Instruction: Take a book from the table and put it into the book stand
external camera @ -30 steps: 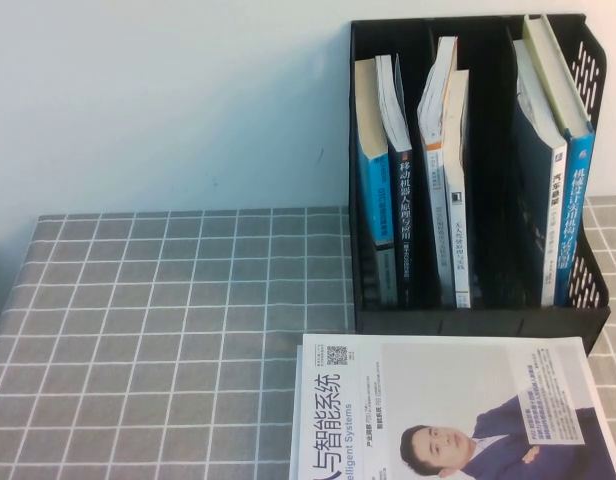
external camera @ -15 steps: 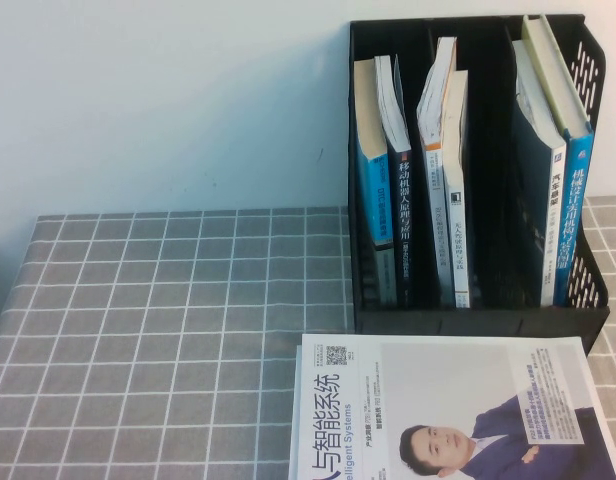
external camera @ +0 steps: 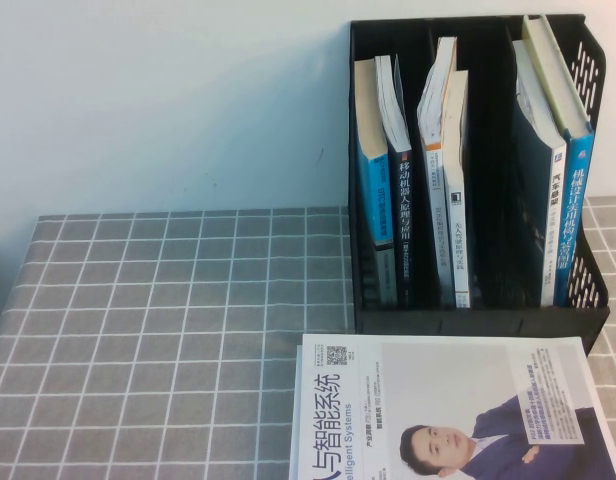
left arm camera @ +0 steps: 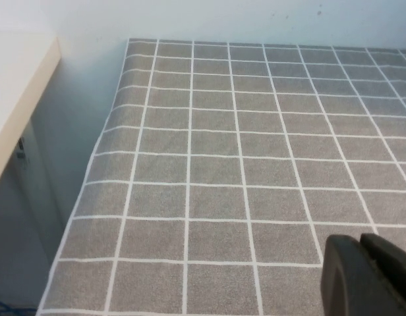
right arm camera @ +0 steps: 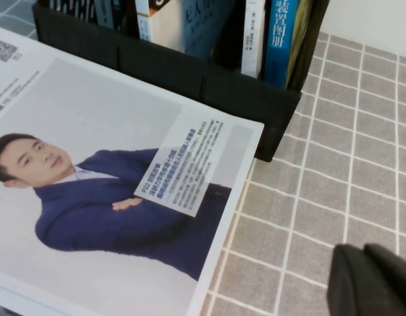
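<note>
While the book [external camera: 576, 150] stands in the book stand's [external camera: 478, 322] right compartment, the left gripper [left arm camera: 368, 276] hovers closed over the table [external camera: 168, 300]; the right gripper [right arm camera: 374, 280], seemingly closed, hangs beside the white book [external camera: 448, 410].

A white-covered book with a portrait of a man in a dark blue suit [right arm camera: 104, 197] lies flat on the grey cloth table marked with white grid lines [right arm camera: 335, 178]. Its far edge sits just beside the low front wall of the black plastic book stand [right arm camera: 209, 82], where upright spines show, one blue [right arm camera: 282, 33]. The right gripper's dark fingertips [right arm camera: 371, 280] hover, pressed together, above bare cloth.
</note>
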You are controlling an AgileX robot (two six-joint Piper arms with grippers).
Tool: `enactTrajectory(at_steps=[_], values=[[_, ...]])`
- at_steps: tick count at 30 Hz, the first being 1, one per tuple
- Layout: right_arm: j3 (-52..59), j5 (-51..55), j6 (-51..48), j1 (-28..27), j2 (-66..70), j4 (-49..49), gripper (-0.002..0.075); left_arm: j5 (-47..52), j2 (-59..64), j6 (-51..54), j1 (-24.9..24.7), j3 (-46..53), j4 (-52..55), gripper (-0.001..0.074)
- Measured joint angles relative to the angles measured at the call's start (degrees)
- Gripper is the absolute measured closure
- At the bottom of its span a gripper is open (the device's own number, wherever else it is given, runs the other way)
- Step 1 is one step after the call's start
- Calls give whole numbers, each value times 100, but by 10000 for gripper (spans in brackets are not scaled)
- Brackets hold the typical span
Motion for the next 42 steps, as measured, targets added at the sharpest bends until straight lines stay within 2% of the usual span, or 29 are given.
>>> enactTrajectory(at_steps=[13,42], values=[[0,0,0,0,0,29,729,-8,0,267,0,0,-401,735],[0,0,0,92,-33,66,729,-8,0,280,0,0,-410,735]])
